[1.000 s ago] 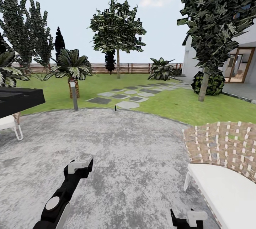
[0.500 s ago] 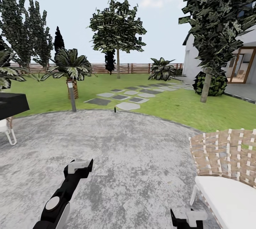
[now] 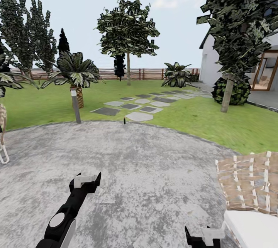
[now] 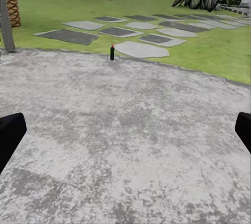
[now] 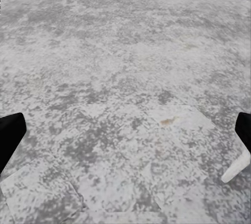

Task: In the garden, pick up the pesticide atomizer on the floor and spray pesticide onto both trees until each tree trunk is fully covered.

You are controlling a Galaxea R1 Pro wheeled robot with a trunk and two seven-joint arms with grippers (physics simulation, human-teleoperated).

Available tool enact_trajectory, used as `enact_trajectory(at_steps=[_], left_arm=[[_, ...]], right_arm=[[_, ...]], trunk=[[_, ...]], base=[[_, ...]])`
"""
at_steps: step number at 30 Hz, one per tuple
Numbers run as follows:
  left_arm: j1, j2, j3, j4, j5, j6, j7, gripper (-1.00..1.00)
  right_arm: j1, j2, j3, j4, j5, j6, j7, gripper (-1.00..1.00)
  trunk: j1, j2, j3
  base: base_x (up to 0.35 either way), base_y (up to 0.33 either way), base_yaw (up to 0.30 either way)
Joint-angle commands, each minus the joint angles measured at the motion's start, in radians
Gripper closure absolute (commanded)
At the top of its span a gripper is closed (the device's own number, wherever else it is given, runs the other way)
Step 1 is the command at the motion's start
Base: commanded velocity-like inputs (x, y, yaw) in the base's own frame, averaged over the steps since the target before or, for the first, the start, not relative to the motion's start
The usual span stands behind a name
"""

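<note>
The pesticide atomizer is a tiny dark upright bottle at the far rim of the stone patio, beside a stepping stone; in the left wrist view the atomizer shows a reddish top. One tree trunk rises far back on the lawn near the fence. A second, thicker tree trunk stands on the grass at the right. My left gripper hangs low over the patio, open and empty, its fingers wide apart. My right gripper is also open and empty, with the right gripper's fingers spread.
A white bench with a woven back stands close at the right. A grey lamp post and a short palm stand at the patio's left rim. A white chair leg is at the left edge. Stepping stones lead toward the house.
The whole view has shifted as the camera moved forward: the dark table at the left slid out of view and the bench slid lower right. Both arms hold the same pose.
</note>
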Motion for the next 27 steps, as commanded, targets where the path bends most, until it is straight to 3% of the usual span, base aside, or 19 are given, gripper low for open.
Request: enact_trajectory(at_steps=[1,12,27], left_arm=[[0.0,0.0,0.0,0.0,0.0,0.0,0.0,-1.0],[0.0,0.0,0.0,0.0,0.0,0.0,0.0,-1.0],[0.0,0.0,0.0,0.0,0.0,0.0,0.0,-1.0]], right_arm=[[0.0,0.0,0.0,0.0,0.0,0.0,0.0,-1.0],[0.0,0.001,0.0,0.0,0.0,0.0,0.0,-1.0],[0.0,0.001,0.0,0.0,0.0,0.0,0.0,-1.0]], trunk=[[0.0,0.0,0.0],[0.0,0.0,-0.009],[0.0,0.0,-0.01]], base=[[0.338,0.0,0.085],[0.338,0.0,0.169],[0.338,0.0,0.014]])
